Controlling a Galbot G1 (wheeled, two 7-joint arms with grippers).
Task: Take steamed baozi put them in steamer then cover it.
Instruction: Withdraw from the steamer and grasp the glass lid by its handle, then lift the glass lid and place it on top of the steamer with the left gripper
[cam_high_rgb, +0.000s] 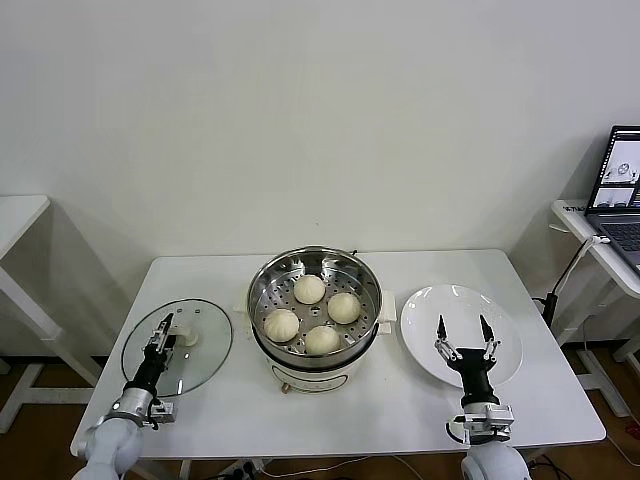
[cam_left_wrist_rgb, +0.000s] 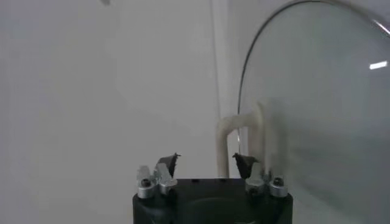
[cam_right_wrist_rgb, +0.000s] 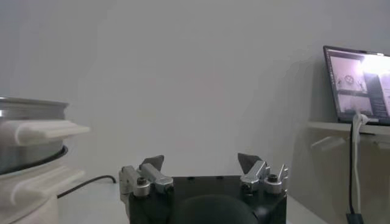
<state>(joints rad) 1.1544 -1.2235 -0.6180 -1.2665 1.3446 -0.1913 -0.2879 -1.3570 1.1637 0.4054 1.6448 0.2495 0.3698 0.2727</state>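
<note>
Resting on the steamer's (cam_high_rgb: 315, 305) perforated tray at the table's (cam_high_rgb: 420, 400) centre were all four steamed baozi (cam_high_rgb: 309, 289), uncovered. To its left lay the glass lid (cam_high_rgb: 205, 350) with its cream handle (cam_high_rgb: 182, 335) up. The left gripper (cam_high_rgb: 160, 335) hovered at that handle, fingers part-way apart on either side of it (whether they touched it could not be told). The right gripper (cam_high_rgb: 462, 335) hung over the white plate (cam_high_rgb: 430, 300) to the right, fingers spread wide, holding nothing.
</note>
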